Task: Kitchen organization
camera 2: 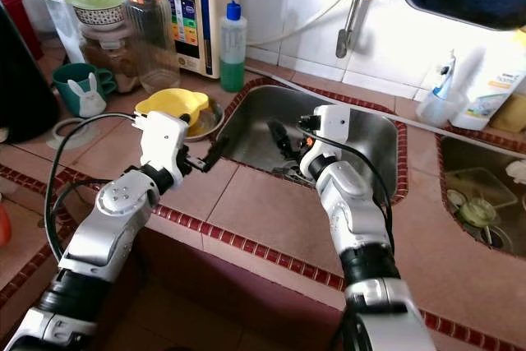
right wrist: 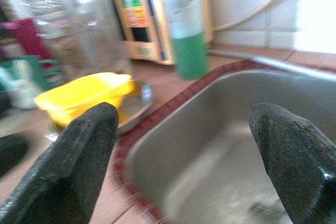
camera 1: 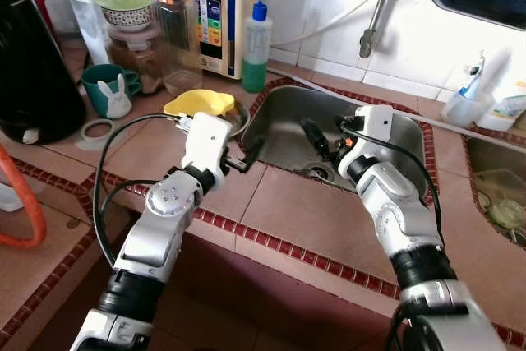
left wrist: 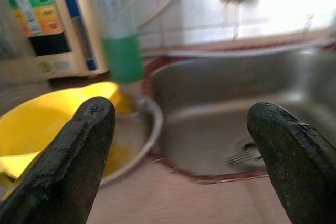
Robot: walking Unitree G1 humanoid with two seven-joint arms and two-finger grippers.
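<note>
My left gripper [camera 1: 245,158] hovers open over the tiled counter at the left rim of the steel sink [camera 1: 283,117], nothing between its fingers [left wrist: 79,156]. Just beyond it a yellow bowl [camera 1: 200,103] rests in a shallow metal dish [left wrist: 149,129]. My right gripper [camera 1: 319,139] is open too, held level above the sink basin, with its fingers [right wrist: 79,161] spread and holding nothing. A fork [left wrist: 242,156] lies near the drain [camera 1: 316,173] on the sink floor.
Behind the bowl stand a green soap bottle [camera 1: 256,47], a glass pitcher with an orange lid [camera 1: 174,26], a teal rabbit mug [camera 1: 107,90] and a black kettle [camera 1: 29,63]. A faucet [camera 1: 376,18] hangs over the sink. A second basin [camera 1: 497,195] lies at right.
</note>
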